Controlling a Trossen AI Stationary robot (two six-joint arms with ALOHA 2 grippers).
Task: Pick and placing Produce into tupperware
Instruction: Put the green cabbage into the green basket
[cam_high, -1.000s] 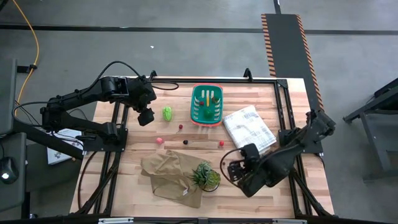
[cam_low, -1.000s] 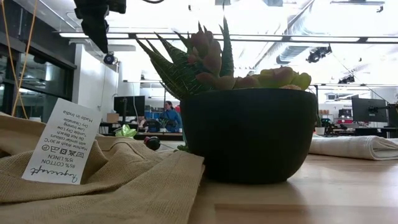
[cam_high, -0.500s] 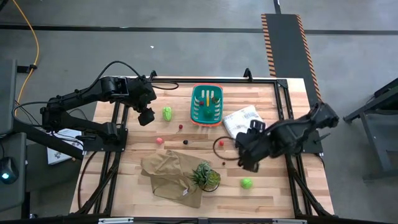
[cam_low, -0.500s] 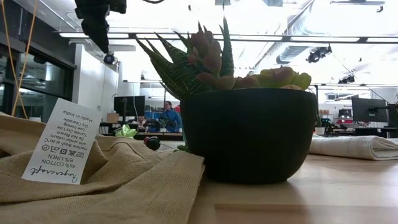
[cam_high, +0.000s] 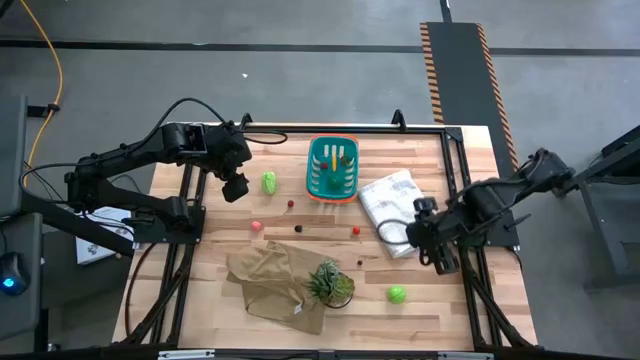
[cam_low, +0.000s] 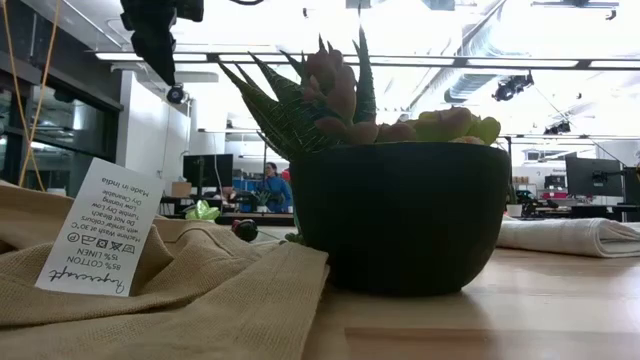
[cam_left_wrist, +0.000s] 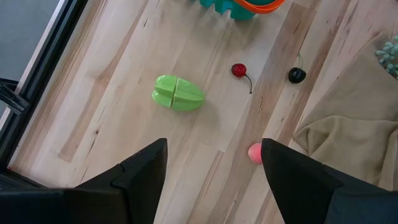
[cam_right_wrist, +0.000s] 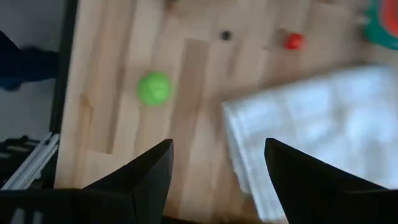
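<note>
On the left side I see my left claw hanging over the tabletop, its fingers spread apart and holding nothing. Just beside it lies a light green lump, which in the left wrist view sits ahead of the open fingers. Near it are a pink piece, a small red ball and a dark ball. Below them a tan cloth is crumpled, and the potted plant stands on its edge. In the middle, at the far side, is the teal basket, and I can see some pieces inside it. Another red ball lies between the basket and the plant. Next comes the white checked cloth. My right claw is above the edge of this cloth, fingers apart and empty. A round green piece lies alone near the front of the tabletop.
</note>
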